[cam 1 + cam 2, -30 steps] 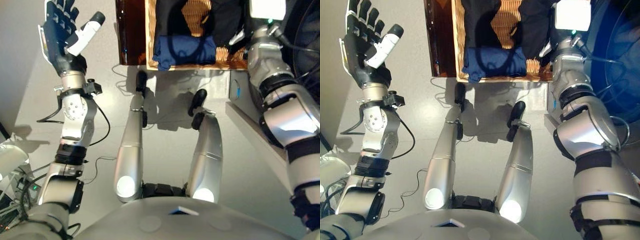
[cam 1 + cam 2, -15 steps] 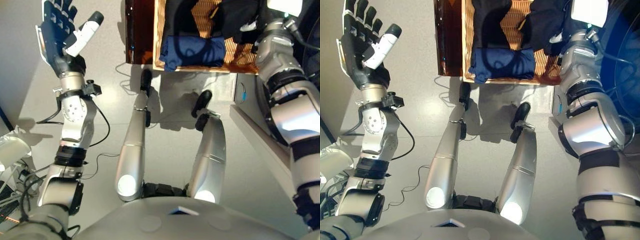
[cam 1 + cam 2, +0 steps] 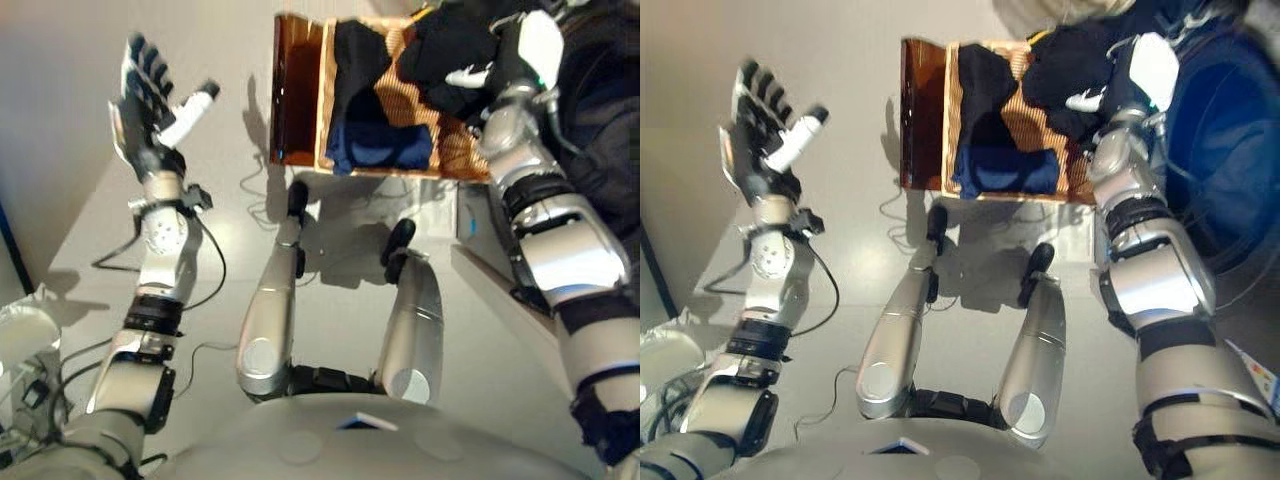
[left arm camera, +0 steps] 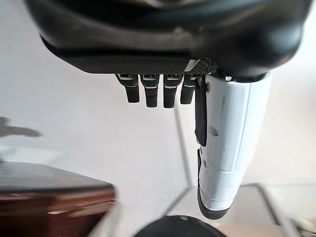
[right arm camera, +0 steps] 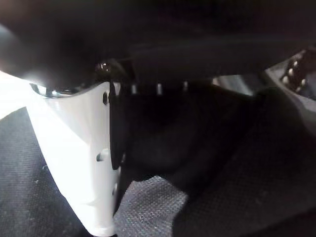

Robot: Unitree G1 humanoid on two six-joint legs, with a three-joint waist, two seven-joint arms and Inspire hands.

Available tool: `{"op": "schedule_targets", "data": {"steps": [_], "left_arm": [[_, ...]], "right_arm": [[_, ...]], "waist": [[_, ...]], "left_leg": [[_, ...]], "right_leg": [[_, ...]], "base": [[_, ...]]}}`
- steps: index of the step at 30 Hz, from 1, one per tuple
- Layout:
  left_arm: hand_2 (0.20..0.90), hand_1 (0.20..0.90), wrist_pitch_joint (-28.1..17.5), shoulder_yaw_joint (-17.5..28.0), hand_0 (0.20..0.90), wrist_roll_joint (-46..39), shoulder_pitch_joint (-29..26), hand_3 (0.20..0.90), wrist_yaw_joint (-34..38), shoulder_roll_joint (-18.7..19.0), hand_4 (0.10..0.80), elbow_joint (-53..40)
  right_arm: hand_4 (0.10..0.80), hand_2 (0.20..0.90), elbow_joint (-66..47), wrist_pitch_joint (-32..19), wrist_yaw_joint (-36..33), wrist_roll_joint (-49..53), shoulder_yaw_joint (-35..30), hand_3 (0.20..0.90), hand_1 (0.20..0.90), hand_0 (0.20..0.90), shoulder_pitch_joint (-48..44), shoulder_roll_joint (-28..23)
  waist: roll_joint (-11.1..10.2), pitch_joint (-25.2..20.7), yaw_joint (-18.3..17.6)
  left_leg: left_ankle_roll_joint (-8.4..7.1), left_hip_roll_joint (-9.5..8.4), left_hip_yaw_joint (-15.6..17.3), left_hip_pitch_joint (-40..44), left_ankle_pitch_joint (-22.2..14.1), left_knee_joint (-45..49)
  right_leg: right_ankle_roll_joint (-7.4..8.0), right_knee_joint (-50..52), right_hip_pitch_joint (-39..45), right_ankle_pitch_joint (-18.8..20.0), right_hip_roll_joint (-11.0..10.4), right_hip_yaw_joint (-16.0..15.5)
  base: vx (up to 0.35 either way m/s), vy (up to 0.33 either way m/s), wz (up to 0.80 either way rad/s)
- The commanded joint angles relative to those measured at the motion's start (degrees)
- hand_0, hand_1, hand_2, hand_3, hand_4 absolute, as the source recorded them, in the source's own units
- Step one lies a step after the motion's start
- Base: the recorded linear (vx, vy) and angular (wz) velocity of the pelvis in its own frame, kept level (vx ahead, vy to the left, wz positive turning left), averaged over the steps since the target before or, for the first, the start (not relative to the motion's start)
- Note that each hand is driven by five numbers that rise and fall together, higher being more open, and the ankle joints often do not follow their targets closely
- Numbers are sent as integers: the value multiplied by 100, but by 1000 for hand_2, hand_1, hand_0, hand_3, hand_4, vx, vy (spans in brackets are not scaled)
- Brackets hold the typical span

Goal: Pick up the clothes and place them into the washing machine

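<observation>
- The whole picture has shifted since the earlier frames: the wicker basket (image 3: 400, 110) now sits lower and smaller in the head views, with more floor (image 3: 90, 120) showing around it. That is the camera moving, not the basket.
- The right hand (image 3: 520, 50) has risen together with a black garment (image 3: 455, 40). A second ago the cloth lay low in the basket by the wrist; now it is bunched up above the basket's far right corner, against the hand.
- In the right wrist view the white-covered thumb (image 5: 79, 158) presses against dark fabric that fills the palm, so the right hand is closed around the black garment.
- Other clothes are in the basket as before: a folded navy blue garment (image 3: 380, 145) at the near edge, and another black garment (image 3: 355, 55) draped over the left part.
- The dark blue drum opening of the washing machine (image 3: 1230, 170) shows at the right edge, beside the right arm.
- The left hand (image 3: 145, 105) stays raised over the floor, well apart from the basket, fingers straight and spread wide, thumb out, holding nothing. Its pose matches the earlier frames.
- A dark brown panel (image 3: 295, 90) stands against the basket's left side.
</observation>
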Motion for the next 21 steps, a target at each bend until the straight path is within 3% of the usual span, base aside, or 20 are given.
{"op": "schedule_targets", "data": {"steps": [1,8,15,21], "left_arm": [[900,900,-300,62,900,123,-56,900,-37,56,800,235],[900,900,-43,107,900,378,194,900,-146,-56,800,1200],[900,900,170,220,900,619,503,900,-324,-287,800,1961],[900,900,152,243,900,656,578,900,-416,-384,800,1984]], "right_arm": [[300,200,-716,-481,-493,212,-253,200,200,200,257,-100],[300,200,-2038,-622,-316,212,-678,200,200,200,1425,47],[300,200,-2927,-690,-33,-70,-1021,200,200,200,2437,124],[300,200,-3402,-790,114,-74,-1255,200,200,200,2881,115]], "waist": [[-209,-554,-70],[-417,-832,-252],[-647,-1371,-375],[-725,-1689,-386]], "left_leg": [[-90,-300,92,498,-534,-37],[26,-279,200,1465,-458,-612],[25,-257,330,2417,-436,-1176],[9,-215,416,2900,-455,-1425]], "right_leg": [[231,-1507,574,998,112,248],[299,-2232,1581,1221,129,354],[406,-2950,2578,1392,79,412],[477,-3303,3055,1504,21,442]], "base": [[45,19,1],[89,26,-11],[116,7,-15],[89,-3,-6]]}}
